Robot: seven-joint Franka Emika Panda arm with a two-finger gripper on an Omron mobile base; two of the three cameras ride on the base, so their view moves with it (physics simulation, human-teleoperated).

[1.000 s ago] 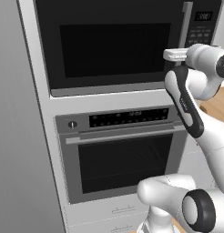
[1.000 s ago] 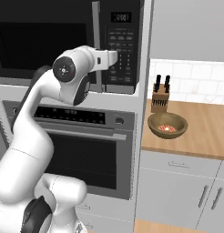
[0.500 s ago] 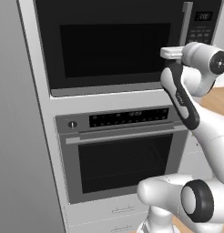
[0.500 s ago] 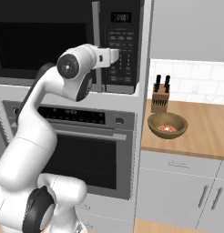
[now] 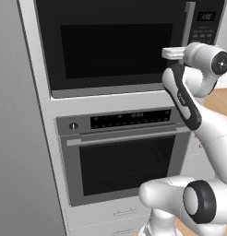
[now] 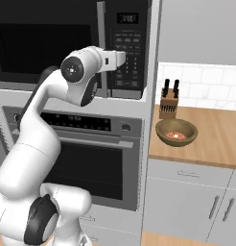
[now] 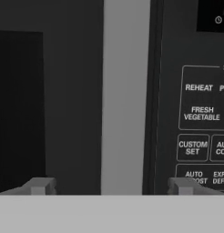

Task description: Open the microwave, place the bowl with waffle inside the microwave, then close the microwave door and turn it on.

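You are looking along the jaws (image 7: 109, 185) in the hand view, and they are standing wide open with nothing between them: one fingertip (image 7: 39, 185) is sitting at the lower left, the other at the lower right. Straight ahead of that gap the handle (image 7: 124, 95) is running up the picture as a pale vertical bar, a little right of the midline between the tips, so its long axis is lying upright and across the line the jaws would close along. That is the relation your next move is depending on: the bar is lying dead ahead, and the tips are framing it on either side, though I cannot tell whether they are already reaching past it. To the left of the bar the door (image 5: 110, 44) is showing its dark window, and it is sitting shut against the microwave (image 6: 72, 43); to the right the keypad (image 6: 129, 45) is filling the panel. Below, the oven (image 5: 124, 156) is playing no part. Farther off, the bowl (image 6: 176, 132) with the waffle is waiting on the desk (image 6: 216, 139) to the right, just in front of a knife block (image 6: 169, 102) and well apart from the jaws.
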